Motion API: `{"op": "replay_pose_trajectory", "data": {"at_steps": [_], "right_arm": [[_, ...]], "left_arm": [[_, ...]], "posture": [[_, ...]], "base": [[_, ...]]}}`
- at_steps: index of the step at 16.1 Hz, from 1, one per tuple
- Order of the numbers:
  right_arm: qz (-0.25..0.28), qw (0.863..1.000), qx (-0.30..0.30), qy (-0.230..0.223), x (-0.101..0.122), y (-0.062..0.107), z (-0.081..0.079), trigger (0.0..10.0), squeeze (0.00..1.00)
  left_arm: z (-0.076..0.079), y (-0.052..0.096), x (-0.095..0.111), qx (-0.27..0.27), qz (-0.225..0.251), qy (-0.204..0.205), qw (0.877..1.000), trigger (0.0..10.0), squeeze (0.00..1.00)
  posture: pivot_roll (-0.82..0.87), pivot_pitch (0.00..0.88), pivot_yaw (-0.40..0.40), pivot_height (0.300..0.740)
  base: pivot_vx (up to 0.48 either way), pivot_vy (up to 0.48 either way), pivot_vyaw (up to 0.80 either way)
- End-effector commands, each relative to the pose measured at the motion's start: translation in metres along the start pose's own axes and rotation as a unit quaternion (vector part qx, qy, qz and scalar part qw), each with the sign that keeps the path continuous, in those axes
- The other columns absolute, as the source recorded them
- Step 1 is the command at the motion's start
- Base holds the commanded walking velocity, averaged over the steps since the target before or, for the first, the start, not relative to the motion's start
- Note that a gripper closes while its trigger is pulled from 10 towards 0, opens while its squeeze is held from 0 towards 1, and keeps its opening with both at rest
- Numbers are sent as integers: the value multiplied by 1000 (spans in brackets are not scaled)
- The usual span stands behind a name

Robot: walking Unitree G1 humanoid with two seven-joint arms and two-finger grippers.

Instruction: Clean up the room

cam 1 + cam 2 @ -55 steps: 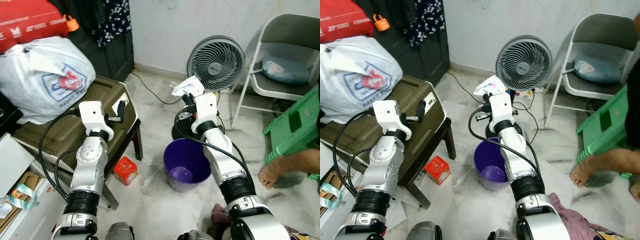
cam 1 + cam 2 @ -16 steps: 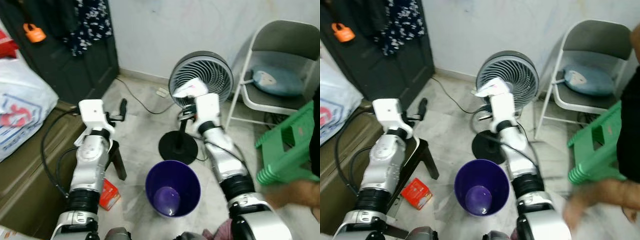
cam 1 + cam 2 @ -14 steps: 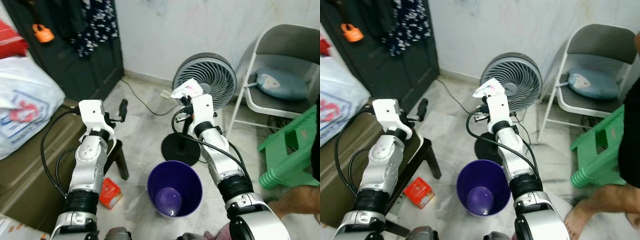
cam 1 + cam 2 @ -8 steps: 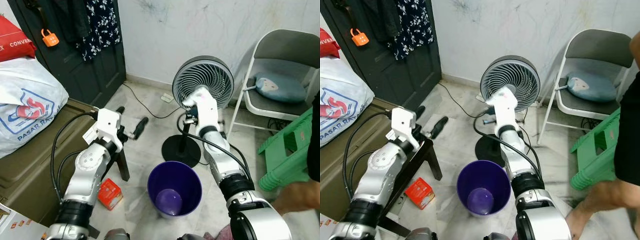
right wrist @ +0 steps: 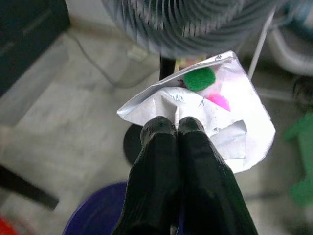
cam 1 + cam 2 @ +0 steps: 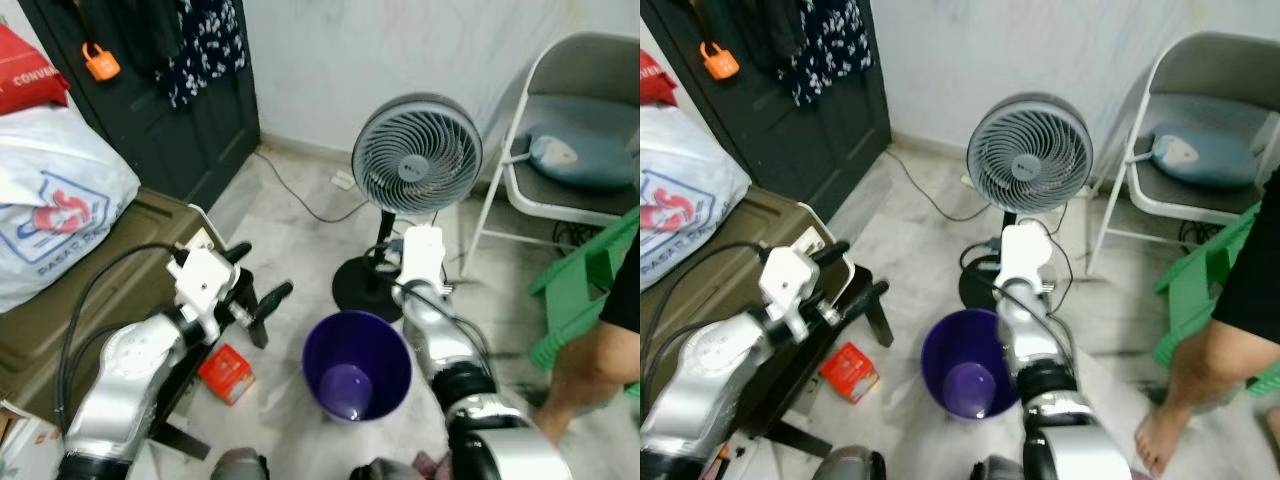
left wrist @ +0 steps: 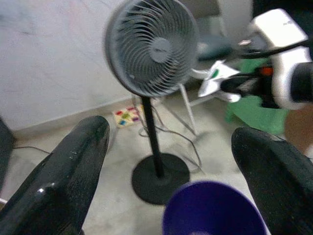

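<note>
Above purple bin [image 6: 357,365], right claw [image 5: 177,128] pinching white wrapper [image 5: 210,110], print unreadable; left claw [image 7: 166,161] gaping open beside red box [image 6: 226,373].

Black fingers [image 5: 176,161] on the right gripper [image 5: 177,128] pinch a white wrapper [image 5: 215,112] dotted with one green and one pink spot. Below sits a deep purple bin [image 6: 357,365], and a grey fan [image 6: 416,153] on its black base. A red box [image 6: 226,372] lies on pale marble floor [image 6: 300,230]. There's an olive-brown trunk [image 6: 90,285], a white bag [image 6: 50,205] printed red and blue, a green stool [image 6: 585,290].
</note>
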State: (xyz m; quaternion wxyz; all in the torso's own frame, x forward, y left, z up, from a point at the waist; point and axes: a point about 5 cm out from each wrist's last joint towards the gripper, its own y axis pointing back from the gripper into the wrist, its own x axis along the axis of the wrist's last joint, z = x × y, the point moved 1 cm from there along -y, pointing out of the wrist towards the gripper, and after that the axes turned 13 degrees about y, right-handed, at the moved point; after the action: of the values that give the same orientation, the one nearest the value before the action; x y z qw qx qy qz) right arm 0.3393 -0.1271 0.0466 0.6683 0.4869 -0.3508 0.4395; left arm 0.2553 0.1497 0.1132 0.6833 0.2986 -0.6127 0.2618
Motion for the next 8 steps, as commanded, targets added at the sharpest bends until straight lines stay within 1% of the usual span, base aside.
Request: {"op": "replay_pose_trajectory", "data": {"at_steps": [1, 2, 3, 4, 5, 8], "right_arm": [[-24, 1000, -1, -7, -6, 0, -3, 10000, 0], [-43, 999, -1, -12, -13, 3, -9, 10000, 0], [-61, 998, 2, -20, -21, 6, -15, 10000, 0], [-70, 997, 6, -21, -25, 6, -17, 10000, 0], [-84, 996, 11, -21, -31, 9, -23, 10000, 0], [-123, 991, 36, -31, -43, 13, -37, 10000, 0]], "left_arm": [[3, 1, 1, -13, -7, -1, 1000, 10000, 0], [12, 4, 2, -30, -15, -2, 999, 10000, 0], [24, 6, 5, -54, -19, -7, 998, 10000, 0], [29, 6, 7, -67, -21, -11, 997, 10000, 0], [35, 9, 9, -82, -26, -14, 996, 10000, 0], [41, 14, 12, -89, -41, -6, 995, 10000, 0]], "posture": [[123, 146, 33, 740], [135, 188, 52, 740], [143, 220, 70, 740], [146, 233, 78, 740], [157, 256, 93, 740], [177, 293, 120, 740]], "base": [[0, 0, 0], [0, 0, 0], [0, 0, 0], [0, 0, 0], [0, 0, 0], [0, 0, 0]]}}
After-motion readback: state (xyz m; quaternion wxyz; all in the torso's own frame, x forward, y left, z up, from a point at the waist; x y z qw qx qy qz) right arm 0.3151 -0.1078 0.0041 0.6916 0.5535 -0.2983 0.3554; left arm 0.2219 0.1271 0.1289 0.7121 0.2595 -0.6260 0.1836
